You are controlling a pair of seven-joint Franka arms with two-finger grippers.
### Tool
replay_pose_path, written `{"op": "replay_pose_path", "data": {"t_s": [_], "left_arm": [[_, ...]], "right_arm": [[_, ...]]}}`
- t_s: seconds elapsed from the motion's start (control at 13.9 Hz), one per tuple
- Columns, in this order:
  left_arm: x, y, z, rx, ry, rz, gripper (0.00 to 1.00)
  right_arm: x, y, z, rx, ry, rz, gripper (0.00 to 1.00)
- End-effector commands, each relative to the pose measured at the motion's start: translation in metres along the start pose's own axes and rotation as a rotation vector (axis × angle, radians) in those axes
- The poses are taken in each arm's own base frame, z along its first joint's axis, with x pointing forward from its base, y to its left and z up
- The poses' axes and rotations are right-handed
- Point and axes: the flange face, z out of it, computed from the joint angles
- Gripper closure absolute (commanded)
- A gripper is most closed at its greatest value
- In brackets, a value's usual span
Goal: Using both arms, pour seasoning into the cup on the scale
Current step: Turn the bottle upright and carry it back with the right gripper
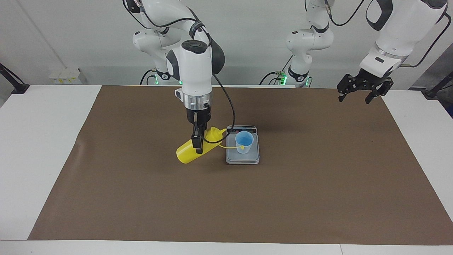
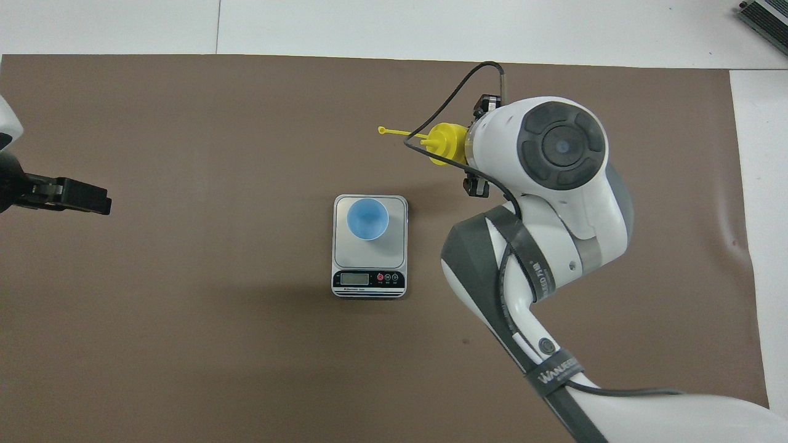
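My right gripper [image 1: 198,144] is shut on the yellow seasoning bottle [image 1: 185,154], gripping its upper body. The bottle hangs tilted high over the mat, beside the scale toward the right arm's end, nozzle up and pointing at the scale. In the overhead view only its nozzle top [image 2: 446,143] shows past the wrist. Its small cap [image 1: 242,146] sticks out sideways on the tether. The light blue cup [image 1: 244,141] [image 2: 367,219] stands upright on the grey scale [image 1: 242,158] [image 2: 397,249]. My left gripper [image 1: 355,96] [image 2: 92,202] waits open in the air over the mat's edge.
A brown mat [image 1: 318,184] covers most of the white table [image 1: 39,141]. The right arm's wrist and forearm [image 2: 557,184] hang over the mat beside the scale. A grey device [image 2: 766,12] sits at the table's farthest corner, toward the right arm's end.
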Motion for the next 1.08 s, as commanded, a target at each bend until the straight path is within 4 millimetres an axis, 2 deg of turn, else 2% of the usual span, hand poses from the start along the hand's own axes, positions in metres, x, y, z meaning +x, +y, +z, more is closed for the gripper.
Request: {"op": "replay_pose_path", "data": {"t_s": [0.0,0.22,0.43,1.01], "left_arm": [[-0.009,0.003,0.001,-0.004,0.019,0.006,0.0],[-0.009,0.005,0.001,-0.004,0.019,0.011,0.0],[-0.009,0.005,0.003,-0.004,0.017,0.009,0.0],[-0.01,0.006,0.001,-0.002,0.028,0.012,0.0]], "right_arm": [[0.03,-0.009,-0.007,-0.075,-0.08,0.065,1.0],[0.064,-0.017,-0.002,-0.155,-0.141,0.077,1.0],[0.097,-0.017,0.006,-0.211,-0.187,0.018,1.0],[0.168,-0.002,0.012,-0.383,-0.235,-0.39,1.0]]}}
